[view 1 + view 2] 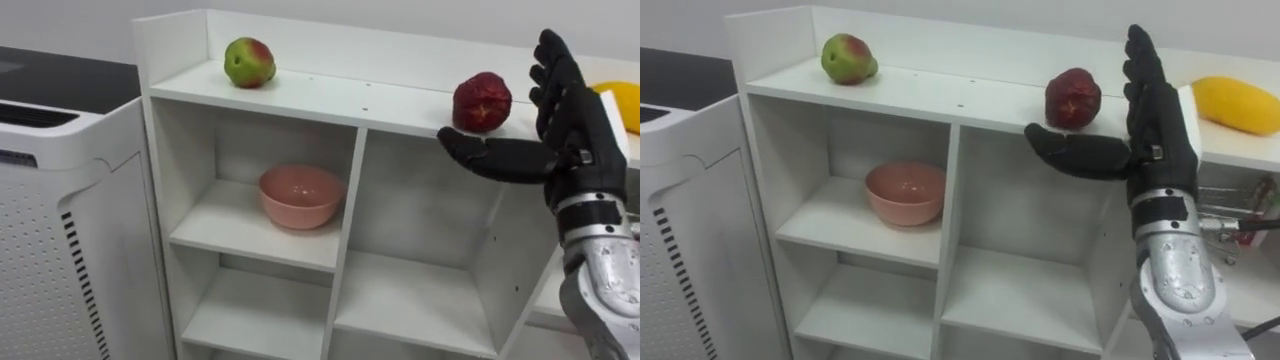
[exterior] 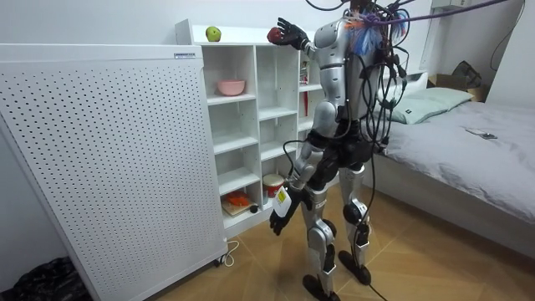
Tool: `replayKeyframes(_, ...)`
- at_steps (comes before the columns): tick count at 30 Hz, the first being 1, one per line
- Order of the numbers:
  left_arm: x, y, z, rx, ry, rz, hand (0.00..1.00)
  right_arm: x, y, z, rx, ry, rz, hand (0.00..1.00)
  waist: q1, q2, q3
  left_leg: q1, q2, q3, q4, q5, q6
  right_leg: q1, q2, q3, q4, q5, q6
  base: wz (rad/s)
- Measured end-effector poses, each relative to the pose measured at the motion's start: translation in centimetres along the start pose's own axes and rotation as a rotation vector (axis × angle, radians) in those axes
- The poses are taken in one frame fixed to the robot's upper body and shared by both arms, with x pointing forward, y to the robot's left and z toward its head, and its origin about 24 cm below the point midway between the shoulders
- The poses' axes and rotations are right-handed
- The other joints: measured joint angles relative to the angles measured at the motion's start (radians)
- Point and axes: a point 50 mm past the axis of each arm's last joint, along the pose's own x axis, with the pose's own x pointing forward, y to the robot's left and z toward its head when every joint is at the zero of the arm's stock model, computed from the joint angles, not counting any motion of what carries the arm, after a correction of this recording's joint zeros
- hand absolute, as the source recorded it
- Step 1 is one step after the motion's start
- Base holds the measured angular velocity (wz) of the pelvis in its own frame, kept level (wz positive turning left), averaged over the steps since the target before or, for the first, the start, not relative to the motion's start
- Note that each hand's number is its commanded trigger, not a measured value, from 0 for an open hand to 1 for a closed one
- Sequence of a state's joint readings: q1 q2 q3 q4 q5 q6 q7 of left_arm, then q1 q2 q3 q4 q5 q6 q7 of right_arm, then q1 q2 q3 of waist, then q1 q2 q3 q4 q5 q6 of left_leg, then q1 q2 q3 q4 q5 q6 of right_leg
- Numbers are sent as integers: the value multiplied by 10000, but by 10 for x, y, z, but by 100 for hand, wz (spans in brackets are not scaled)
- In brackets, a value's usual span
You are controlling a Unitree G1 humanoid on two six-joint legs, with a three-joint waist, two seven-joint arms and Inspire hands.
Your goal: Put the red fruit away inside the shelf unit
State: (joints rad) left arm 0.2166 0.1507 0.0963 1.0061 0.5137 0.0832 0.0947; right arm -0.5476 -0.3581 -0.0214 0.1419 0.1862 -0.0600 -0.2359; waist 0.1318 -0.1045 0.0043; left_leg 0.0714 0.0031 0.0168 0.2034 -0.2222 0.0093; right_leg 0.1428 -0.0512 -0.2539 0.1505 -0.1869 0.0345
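White closet (image 1: 300, 100) in front of me, open compartments below and fruit along its top board. A green-and-red apple (image 1: 249, 62) sits near the top's left end. A dark red fruit (image 1: 482, 102) sits further right, near the front edge, and a yellow fruit (image 1: 1237, 104) lies beyond it at the right. My right hand (image 1: 570, 120) is raised just beside the red fruit, spread wide: fingers straight up on the fruit's right, thumb stretched out under the shelf edge, holding nothing. I see a gap between hand and fruit. A pink bowl (image 1: 301, 195) stands in the upper left compartment. In the room view my left hand (image 2: 277, 221) hangs low by the thigh; its state I cannot tell.
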Motion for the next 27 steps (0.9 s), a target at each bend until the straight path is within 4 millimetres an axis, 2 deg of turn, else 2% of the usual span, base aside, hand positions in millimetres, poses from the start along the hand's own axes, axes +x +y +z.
replayKeyframes(5, 0, 1, 0, -51, 75, -163, 0, 8, 1, 2, 28, 53, 71, 0, 8, -26, -14, -49, -1, -30, 39, 2, -3, -1, 4, -19, -2, 0, 0, 1)
replayKeyframes(6, 0, 1, 0, -66, 109, -167, 0, 10, 1, 1, 0, 116, 71, 41, 14, -36, -21, -49, -1, -30, 39, 2, -4, -1, 4, -15, -3, 0, 0, 0)
replayKeyframes(7, 0, 2, -1, -68, 171, -177, 0, 12, 0, -2, -81, 294, 94, 96, 19, -50, -30, -48, -1, -29, 42, 3, -4, -1, 4, -17, -3, 0, 0, 0)
replayKeyframes(8, 1, 2, -1, -82, 189, -196, 0, 13, -2, -4, -173, 387, 99, 100, 32, -65, -32, -49, -3, -30, 47, 3, -5, -1, 3, -17, -2, 0, 0, 0)
replayKeyframes(14, 1, 4, -1, -130, 186, -192, 0, 17, -7, -6, -347, 549, 156, 100, 84, -147, 2, -78, -2, -39, 111, 2, -5, 0, 1, -74, -2, 0, 0, 0)
replayKeyframes(27, 2, 6, 0, -96, 317, -248, 0, 26, -16, -6, -707, 622, 44, 100, 68, -174, -5, -113, -15, -138, 157, 1, -7, 63, -2, -146, 10, 0, 0, 2)
